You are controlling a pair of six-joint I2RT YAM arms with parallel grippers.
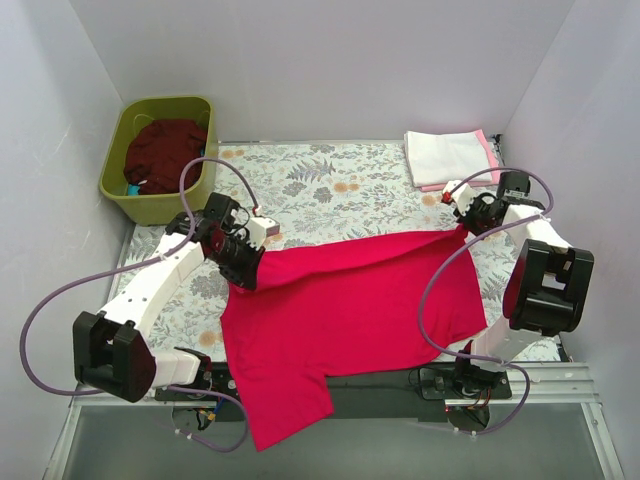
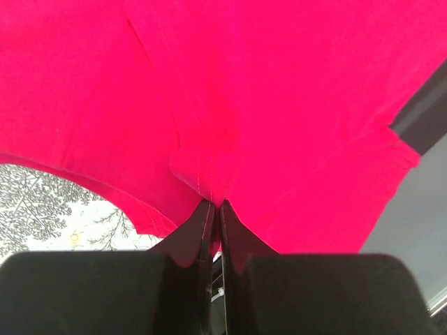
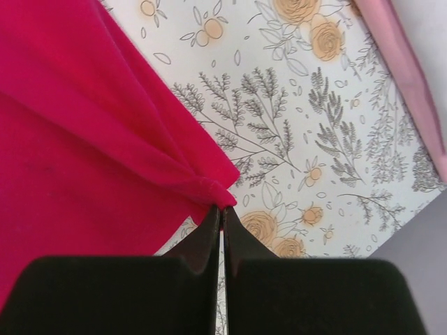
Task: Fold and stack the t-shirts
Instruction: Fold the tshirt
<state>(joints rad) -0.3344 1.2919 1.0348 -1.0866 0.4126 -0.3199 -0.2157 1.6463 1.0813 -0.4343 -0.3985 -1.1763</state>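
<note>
The crimson-red t-shirt (image 1: pixel 350 315) lies spread across the middle of the table, one part hanging over the near edge. My left gripper (image 1: pixel 247 262) is shut on its left edge; the left wrist view shows the cloth (image 2: pixel 279 105) pinched at the tips of my left gripper (image 2: pixel 216 204). My right gripper (image 1: pixel 462 226) is shut on the shirt's far right corner, which bunches (image 3: pixel 202 185) at the tips of my right gripper (image 3: pixel 223 208) in the right wrist view. A folded white t-shirt (image 1: pixel 446 155) lies on a pale pink one (image 1: pixel 490 150) at the back right. The dark maroon t-shirt (image 1: pixel 165 155) lies in the tub.
The olive-green tub (image 1: pixel 118 165) stands at the back left corner. The grey-and-orange floral table cloth (image 1: pixel 330 190) covers the table. Grey walls close in on three sides. Purple cables loop beside both arms.
</note>
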